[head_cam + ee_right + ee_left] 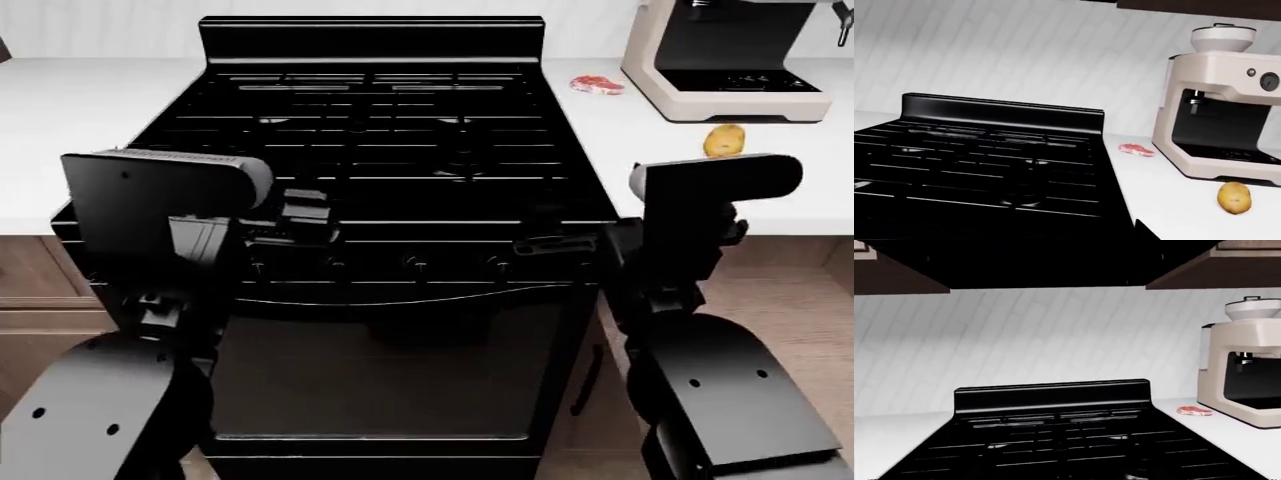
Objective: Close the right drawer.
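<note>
Grey-brown wood [798, 300] shows under the counter edge to the right of the stove, mostly behind my right arm. It seems to be the right drawer; its handle is hidden and I cannot tell how far out it stands. My left gripper [304, 224] hovers over the stove's front left edge. My right gripper [550, 244] hangs over the front right corner, level with the knobs. Both are black against the black stove, so their jaws cannot be made out. Neither wrist view shows the drawer; a black fingertip shows at the bottom edge of the right one.
A black stove [387, 110] fills the middle between white counters [80, 110]. On the right counter stand a beige coffee machine [721, 60], a raw steak [597, 85] and a potato [723, 140]. A cabinet door with a vertical dark handle [583, 382] sits beside the oven.
</note>
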